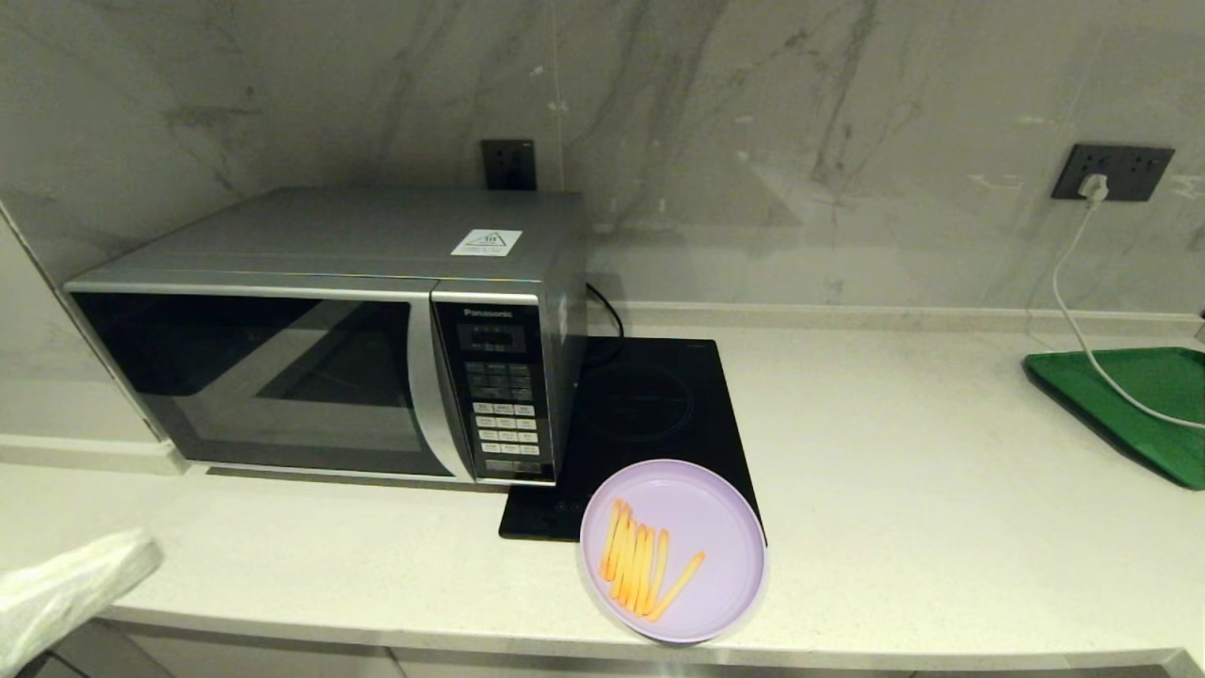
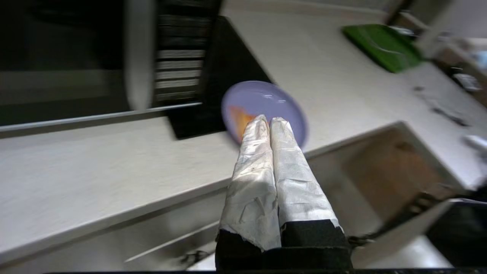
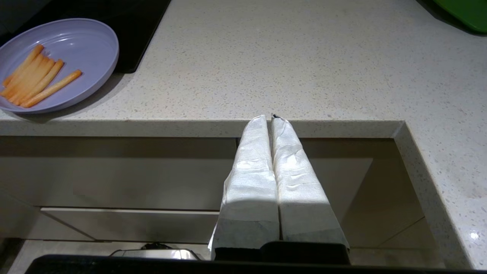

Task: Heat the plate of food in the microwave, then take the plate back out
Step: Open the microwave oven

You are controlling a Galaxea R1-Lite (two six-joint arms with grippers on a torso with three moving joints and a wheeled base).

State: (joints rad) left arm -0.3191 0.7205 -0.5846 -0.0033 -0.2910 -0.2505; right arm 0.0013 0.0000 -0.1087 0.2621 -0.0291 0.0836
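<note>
The lilac plate of food (image 1: pixel 673 549) with a row of fries sits at the counter's front edge, partly on the black cooktop (image 1: pixel 640 424). To its left stands the silver Panasonic microwave (image 1: pixel 329 339), its dark glass door closed. My left gripper (image 1: pixel 71 589) is at the lower left corner of the head view, by the counter front, shut and empty; in its wrist view the left gripper (image 2: pixel 269 120) points toward the plate (image 2: pixel 274 101) and the microwave (image 2: pixel 114 57). My right gripper (image 3: pixel 269 117) is shut below the counter edge, right of the plate (image 3: pixel 76 49); the head view does not show it.
A green tray (image 1: pixel 1144 405) lies at the far right of the counter with a white cable (image 1: pixel 1083 311) running over it from a wall socket. The counter (image 1: pixel 941 490) between plate and tray is bare stone. Drawer fronts (image 3: pixel 133 224) lie below the counter edge.
</note>
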